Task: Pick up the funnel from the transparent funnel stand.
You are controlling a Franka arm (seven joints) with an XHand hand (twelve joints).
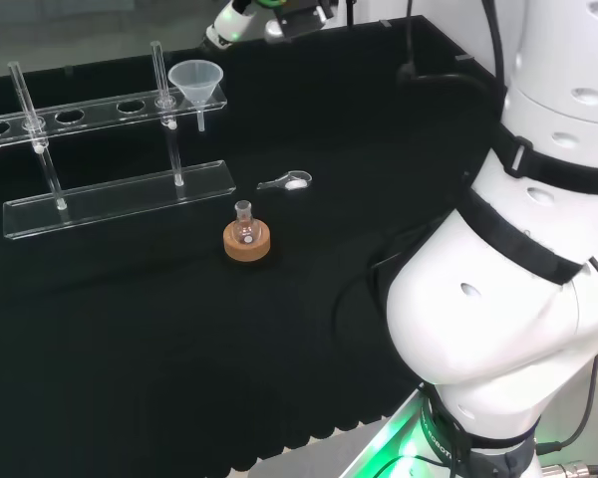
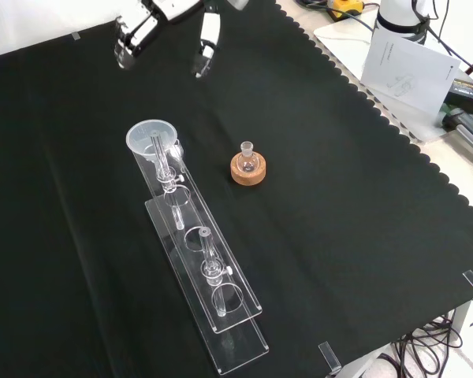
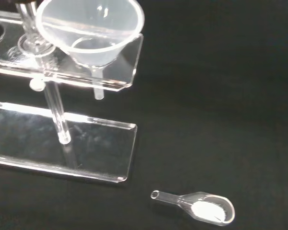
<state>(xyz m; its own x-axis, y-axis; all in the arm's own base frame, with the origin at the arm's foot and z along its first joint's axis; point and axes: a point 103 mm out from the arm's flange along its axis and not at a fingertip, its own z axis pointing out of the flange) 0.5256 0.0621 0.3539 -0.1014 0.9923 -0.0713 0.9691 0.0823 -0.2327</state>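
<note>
In the head view the funnel [image 1: 195, 82] sits in the right end hole of the clear stand [image 1: 120, 194], its spout hanging through the upper shelf above the base plate. The stand runs off to the left, with two upright posts and more holes along its shelf. A small flask [image 1: 244, 225] stands upright in a cork ring [image 1: 247, 243] on the cloth [image 1: 179, 349], nearer the camera and a little right of the stand's end. A clear scoop [image 1: 287, 181] with white powder lies on the cloth between the flask and the funnel, slightly to the right. The hand [image 1: 229, 25] shows at the top edge, well apart from the funnel. In the front view the funnel [image 2: 150, 137] is at the far end of the stand [image 2: 221, 315], and the flask [image 2: 247, 157] on its ring [image 2: 248, 172] is to the right of it. The hand [image 2: 138, 31] hangs at the top, above the cloth [image 2: 363, 197], its fingers [image 2: 208, 43] straight and spread, holding nothing, apart from the funnel. In the wrist view the funnel [image 3: 90, 31] sits in the end hole of the stand [image 3: 77, 148], and the scoop [image 3: 201, 207] lies on the cloth [image 3: 230, 96] near the base plate's corner, not touching it.
</note>
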